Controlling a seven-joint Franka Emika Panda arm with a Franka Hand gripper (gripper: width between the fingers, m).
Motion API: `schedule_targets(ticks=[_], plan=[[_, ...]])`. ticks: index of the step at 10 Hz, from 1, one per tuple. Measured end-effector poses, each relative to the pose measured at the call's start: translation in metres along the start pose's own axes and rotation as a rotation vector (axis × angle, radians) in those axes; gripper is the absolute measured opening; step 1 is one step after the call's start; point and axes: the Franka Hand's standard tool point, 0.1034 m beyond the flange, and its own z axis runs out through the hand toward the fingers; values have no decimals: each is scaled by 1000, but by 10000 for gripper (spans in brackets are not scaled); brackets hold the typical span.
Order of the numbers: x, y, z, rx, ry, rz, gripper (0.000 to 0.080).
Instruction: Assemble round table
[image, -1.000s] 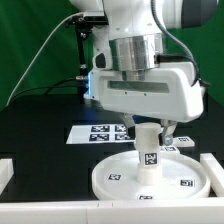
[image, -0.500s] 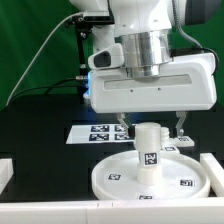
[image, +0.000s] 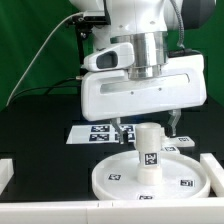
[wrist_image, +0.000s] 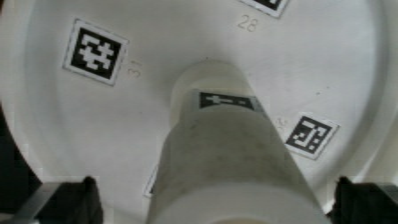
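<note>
The round table's large white rimmed disc (image: 112, 172) lies flat at the front of the table, with tags on its face. A short white cylindrical post (image: 148, 150) stands upright on the disc's middle and carries a tag on its side. My gripper (image: 148, 125) hangs right over the post's top, open. Its dark fingers (image: 120, 128) stand apart from the post on either side. In the wrist view the post (wrist_image: 222, 140) rises from the disc (wrist_image: 169, 40) toward the camera. My gripper (wrist_image: 217, 204) shows gaps between each fingertip (wrist_image: 71, 200) and the post.
The marker board (image: 95, 131) lies on the black table behind the disc. White border rails stand at the exterior view's left (image: 5, 172) and right (image: 213, 165). A green backdrop closes the rear.
My gripper has stayed at the same height, with its jaws a little wider. The post and disc have stayed in place.
</note>
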Motion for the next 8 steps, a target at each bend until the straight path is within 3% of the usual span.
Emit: schedule_targets(ticks=[1,2,3,4,8], plan=[[0,0,0,0,0,1,559],[0,0,0,3,0,62,559],[0,0,1,4,0,141,402],[0,0,1,5,0,166,404],[1,1,1,-10,26,695,404]])
